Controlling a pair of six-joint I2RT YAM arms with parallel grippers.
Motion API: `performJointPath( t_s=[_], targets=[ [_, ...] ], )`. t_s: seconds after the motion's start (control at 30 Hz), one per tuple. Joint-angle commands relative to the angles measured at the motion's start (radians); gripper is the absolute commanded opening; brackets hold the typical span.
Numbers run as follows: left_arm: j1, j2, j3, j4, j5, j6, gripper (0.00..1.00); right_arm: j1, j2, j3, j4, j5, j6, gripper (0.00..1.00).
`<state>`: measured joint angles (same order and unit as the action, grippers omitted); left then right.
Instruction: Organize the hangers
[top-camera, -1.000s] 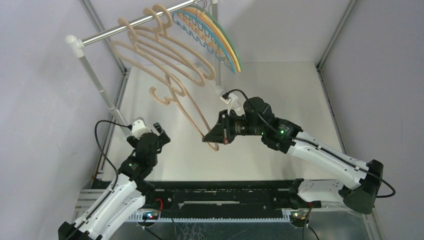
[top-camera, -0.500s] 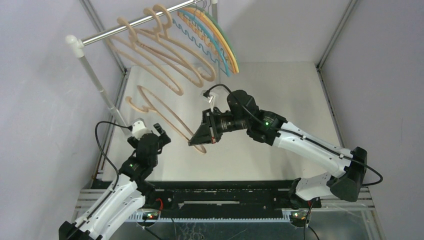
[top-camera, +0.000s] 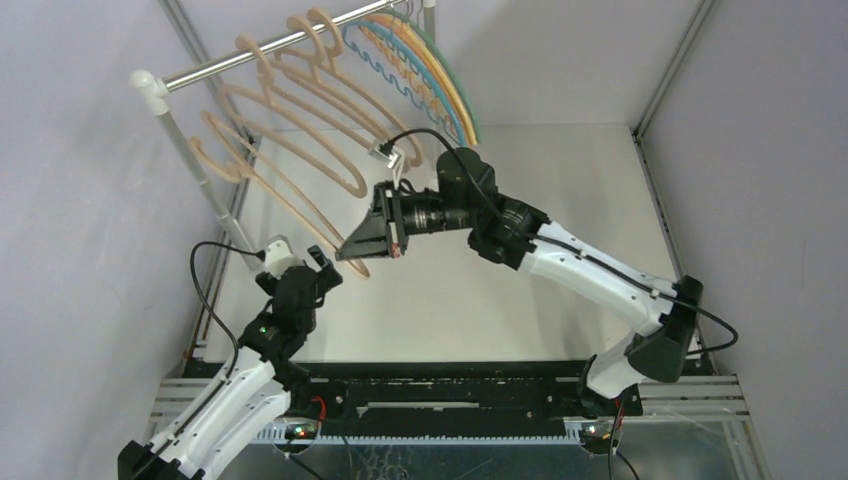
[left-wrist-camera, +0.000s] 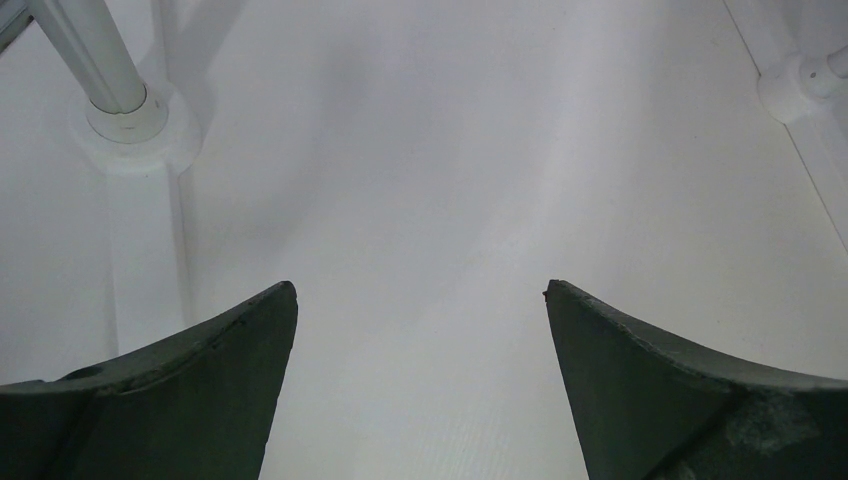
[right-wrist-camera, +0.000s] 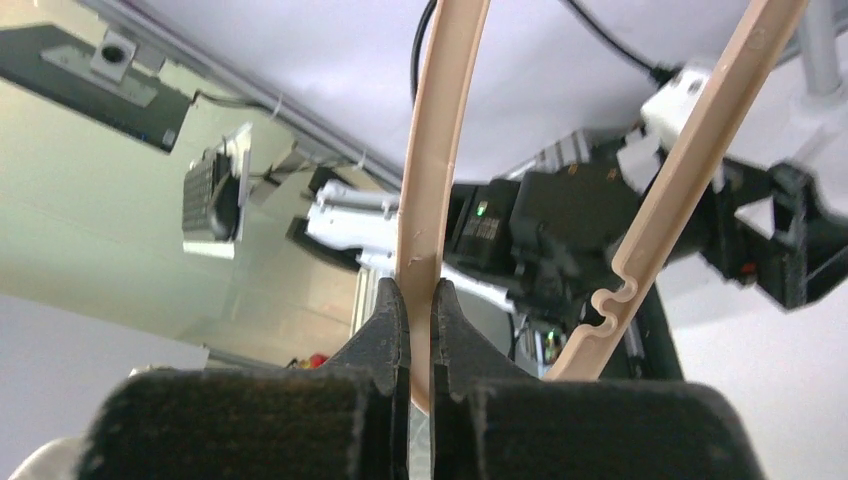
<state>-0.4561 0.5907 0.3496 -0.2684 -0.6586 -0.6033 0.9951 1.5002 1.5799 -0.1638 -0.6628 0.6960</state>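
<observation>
My right gripper (right-wrist-camera: 418, 290) is clamped on one arm of a beige hanger (right-wrist-camera: 437, 150), its fingers pinching the thin bar near the low end. From above, that hanger slants up and to the left through the air. Its hook (top-camera: 207, 152) is beside the white pole (top-camera: 188, 148) and below the silver rail (top-camera: 270, 45), not on it. Other beige hangers (top-camera: 330, 100) hang from the rail, with thin coloured hangers (top-camera: 440, 80) at its far end. My left gripper (left-wrist-camera: 420, 290) is spread apart and empty, low over the table (top-camera: 520, 300).

The risks, as I judge them:
- I hold the hanger far from its hook, so it could swivel or slide between my fingers.
- The hook could snag the pole, or knock the hung hangers loose as I lift it toward the rail.
</observation>
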Motion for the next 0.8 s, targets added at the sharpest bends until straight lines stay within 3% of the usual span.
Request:
performJointPath(
  t_s=[0.0, 0.27, 0.77],
  targets=[
    [-0.003, -0.008, -0.009, 0.041, -0.001, -0.008, 1.0, -0.027, 0.092, 0.106, 0.166, 0.048, 0.027, 0.0],
    [-0.003, -0.024, 0.001, 0.031, 0.004, 0.003, 0.99, -0.072, 0.287, 0.287, 0.317, 0.031, 0.136, 0.0],
    [-0.003, -0.043, -0.002, 0.022, 0.015, 0.004, 0.99, -0.101, 0.449, 0.471, 0.302, 0.101, 0.174, 0.0]
  ],
)
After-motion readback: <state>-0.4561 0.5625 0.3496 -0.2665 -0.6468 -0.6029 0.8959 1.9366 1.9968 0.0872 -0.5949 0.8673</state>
